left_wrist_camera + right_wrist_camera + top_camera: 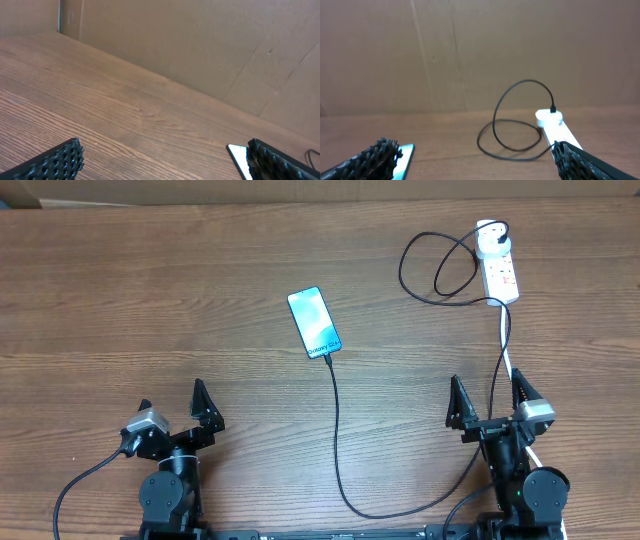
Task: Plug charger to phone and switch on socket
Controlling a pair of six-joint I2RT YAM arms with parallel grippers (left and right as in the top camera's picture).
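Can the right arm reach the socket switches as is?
Probably yes: the socket lies straight ahead of the open right gripper, with only its white lead and the charger cable lying between.

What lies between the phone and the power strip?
In the overhead view, a loose loop of the black charger cable lies close beside the power strip; from there to the phone the table is bare wood.
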